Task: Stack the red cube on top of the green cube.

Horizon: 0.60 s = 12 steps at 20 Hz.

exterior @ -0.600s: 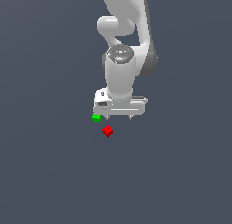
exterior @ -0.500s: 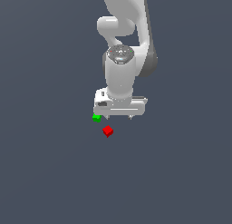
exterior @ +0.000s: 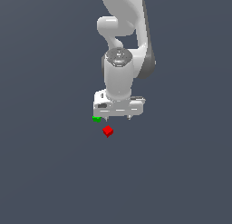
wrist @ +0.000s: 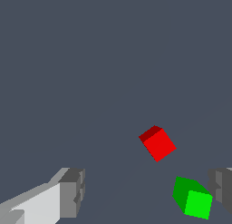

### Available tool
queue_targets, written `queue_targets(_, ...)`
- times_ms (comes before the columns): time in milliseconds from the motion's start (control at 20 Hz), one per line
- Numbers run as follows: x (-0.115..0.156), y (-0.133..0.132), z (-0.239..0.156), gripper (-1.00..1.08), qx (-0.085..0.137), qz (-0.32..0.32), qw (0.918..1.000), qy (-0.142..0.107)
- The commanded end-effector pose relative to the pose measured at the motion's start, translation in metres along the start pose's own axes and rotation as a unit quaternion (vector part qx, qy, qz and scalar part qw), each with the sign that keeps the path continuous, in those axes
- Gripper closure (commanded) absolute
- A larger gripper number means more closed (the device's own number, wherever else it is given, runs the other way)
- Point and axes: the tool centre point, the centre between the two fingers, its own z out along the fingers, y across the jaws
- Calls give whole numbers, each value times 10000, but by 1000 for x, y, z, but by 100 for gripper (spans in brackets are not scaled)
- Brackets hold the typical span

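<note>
The red cube (exterior: 108, 131) lies on the dark grey floor, just in front of the white gripper (exterior: 118, 117) in the exterior view. The green cube (exterior: 96, 119) lies beside it, toward the exterior view's left, at the gripper's edge. The two cubes are apart. The gripper hangs above the floor with its fingers spread and the green cube between them. In the wrist view the red cube (wrist: 157, 143) lies ahead of the open fingers (wrist: 72, 192), and the green cube (wrist: 192, 197) lies close to the other finger (wrist: 222, 184).
The white arm (exterior: 124, 60) rises behind the gripper. The flat dark grey floor (exterior: 54, 173) spreads all round.
</note>
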Motion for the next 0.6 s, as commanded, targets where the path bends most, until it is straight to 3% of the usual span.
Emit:
queue_targets(0, -2, 2, 5, -92, 1, -156, 9999, -5)
queue_targets(550, -11, 21, 41, -92, 12, -1303, 9915, -34)
